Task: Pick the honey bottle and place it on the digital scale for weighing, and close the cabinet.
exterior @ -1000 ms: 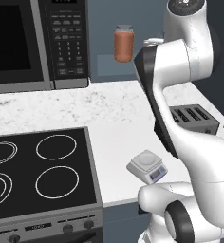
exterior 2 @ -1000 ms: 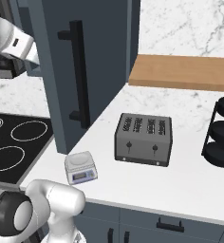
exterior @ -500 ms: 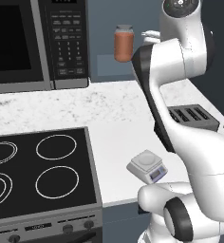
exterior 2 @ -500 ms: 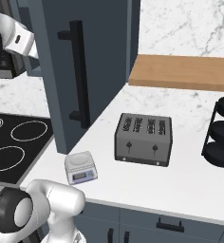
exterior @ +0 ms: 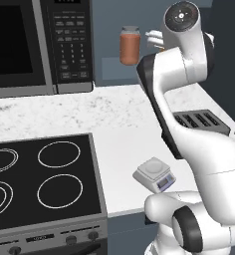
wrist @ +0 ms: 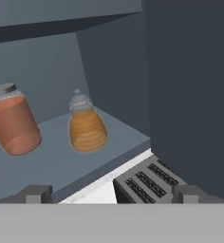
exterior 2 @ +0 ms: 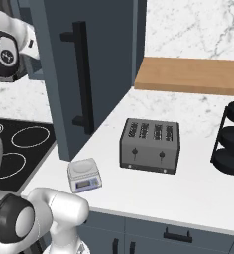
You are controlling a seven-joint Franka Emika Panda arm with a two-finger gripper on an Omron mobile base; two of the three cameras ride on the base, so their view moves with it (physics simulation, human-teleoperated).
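Observation:
In the hand view the honey bottle (wrist: 87,128), amber with a pale cap, stands upright on the open cabinet's shelf (wrist: 52,163). My gripper (wrist: 113,193) is open, its two fingertips (wrist: 37,193) spread wide, still short of the bottle with nothing between them. The cabinet door (exterior 2: 109,59) stands swung open, its long dark bar handle (exterior 2: 82,79) facing out, and fills the right of the hand view as the door (wrist: 194,95). The digital scale (exterior: 154,173) sits near the counter's front edge and is the scale (exterior 2: 84,174) below the door.
A taller reddish-orange jar (wrist: 14,124) stands left of the bottle on the same shelf, jar (exterior: 130,45). A black toaster (exterior 2: 149,145) sits on the counter under the cabinet. Microwave (exterior: 40,45), stovetop (exterior: 40,179), black rack (exterior 2: 230,144) and wooden shelf (exterior 2: 193,74) surround.
The arm's upper joints have shifted slightly left and down toward the cabinet shelf. The bottle, the jar, the scale and the door have stayed put.

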